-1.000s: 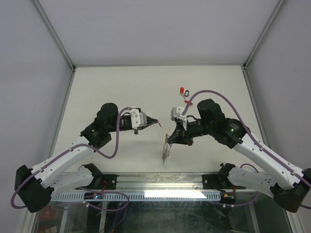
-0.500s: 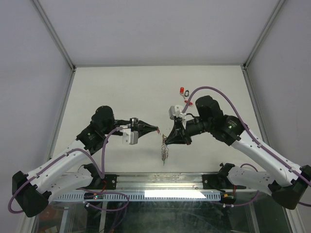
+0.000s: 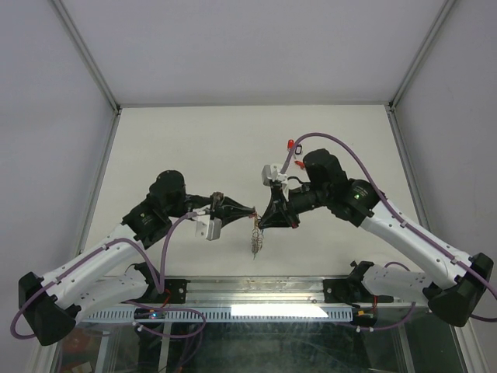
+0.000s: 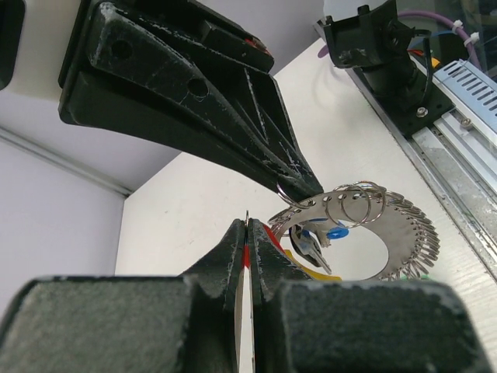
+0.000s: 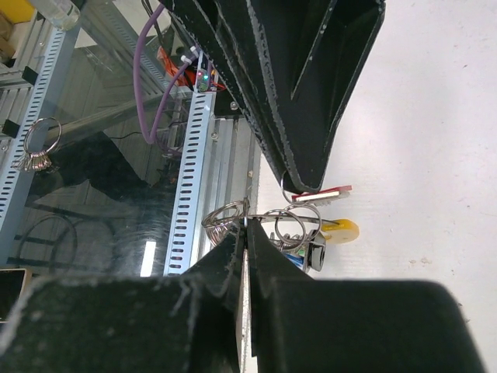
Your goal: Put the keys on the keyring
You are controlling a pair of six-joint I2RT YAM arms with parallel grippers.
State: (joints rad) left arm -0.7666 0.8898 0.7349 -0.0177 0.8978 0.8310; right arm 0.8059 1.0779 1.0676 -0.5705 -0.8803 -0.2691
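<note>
White walls (image 3: 256, 47) enclose a pale table (image 3: 194, 140) with a slotted metal rail (image 3: 256, 311) at its near edge. Above mid-table the left gripper (image 3: 251, 210) and right gripper (image 3: 262, 223) meet tip to tip. The right is clamped on the keyring (image 3: 256, 239), which dangles below its fingers. The left pinches a red-tagged key (image 5: 322, 192) just beside it. A spare key (image 3: 291, 144) lies behind the right gripper.

- No text, brand, number or sign can be read in any view.
- The red key tag (image 5: 322, 193) is seen edge-on, so its faces are hidden.
- The silvery plates of the keyring (image 4: 400, 233) show no stamp or marking that can be made out.
</note>
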